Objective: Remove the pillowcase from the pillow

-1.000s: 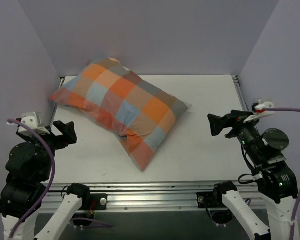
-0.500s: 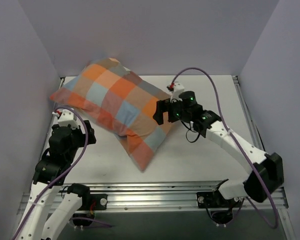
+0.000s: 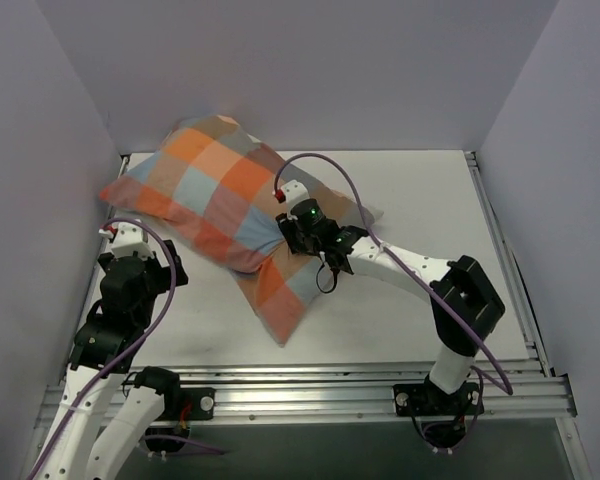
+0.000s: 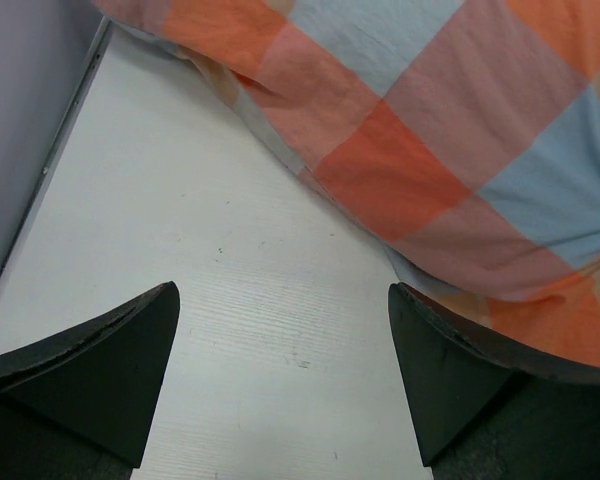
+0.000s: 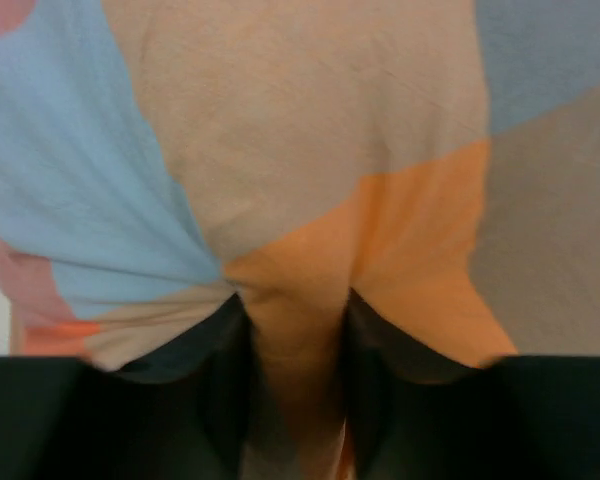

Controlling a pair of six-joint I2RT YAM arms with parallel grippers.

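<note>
One pillowcase [image 3: 220,195], two end effectors [image 4: 283,292] [image 5: 292,325], one table [image 3: 430,195]

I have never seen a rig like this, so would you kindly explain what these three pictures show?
These are two robot arms bolted at the near edge of a white table. One picture looks down from above and behind them. The other two come from a camera on each wrist, so each shows its own hand's black fingers. On the table lies a plump checked pillowcase; the pillow inside does not show. The right hand pinches a fold of the pillowcase between its fingers. The left hand is open over bare table beside the cloth and holds nothing.
</note>
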